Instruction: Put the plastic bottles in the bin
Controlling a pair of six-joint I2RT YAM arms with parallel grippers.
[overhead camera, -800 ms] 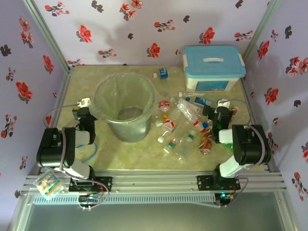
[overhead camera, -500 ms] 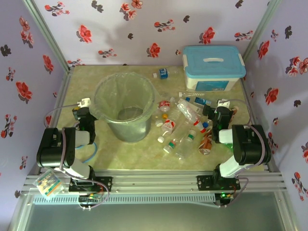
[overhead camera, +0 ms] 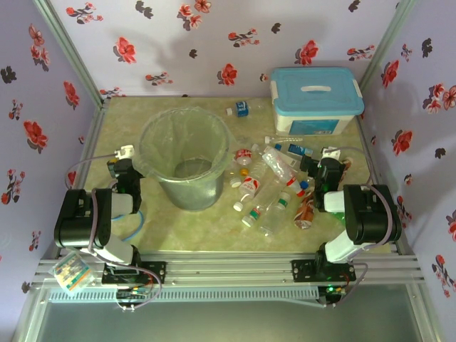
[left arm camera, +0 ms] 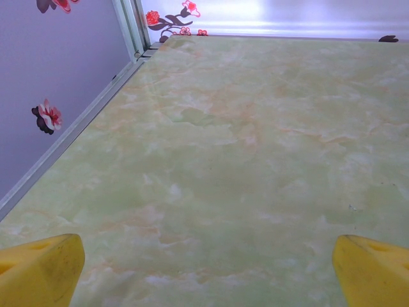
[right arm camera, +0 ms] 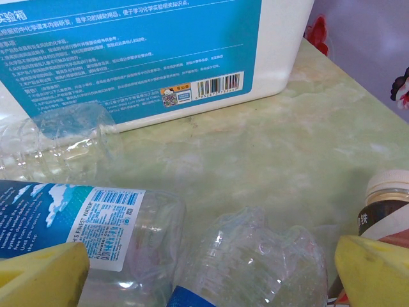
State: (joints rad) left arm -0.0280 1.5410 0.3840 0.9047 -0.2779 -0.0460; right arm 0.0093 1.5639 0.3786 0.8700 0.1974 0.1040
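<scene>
Beside bin (overhead camera: 189, 194), bottles (overhead camera: 276, 162) unmoved vs earlier, L pincer (left arm camera: 204, 268) & R pincer (right arm camera: 204, 268) both spread wide

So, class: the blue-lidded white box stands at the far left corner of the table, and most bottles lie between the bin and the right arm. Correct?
No: the top external view shows the white box at the far right corner of the table. Most bottles do lie between the bin and the right arm.

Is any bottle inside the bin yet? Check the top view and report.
No, the bin shows a bare grey bottom, and the bottles lie scattered outside to its right.
</scene>
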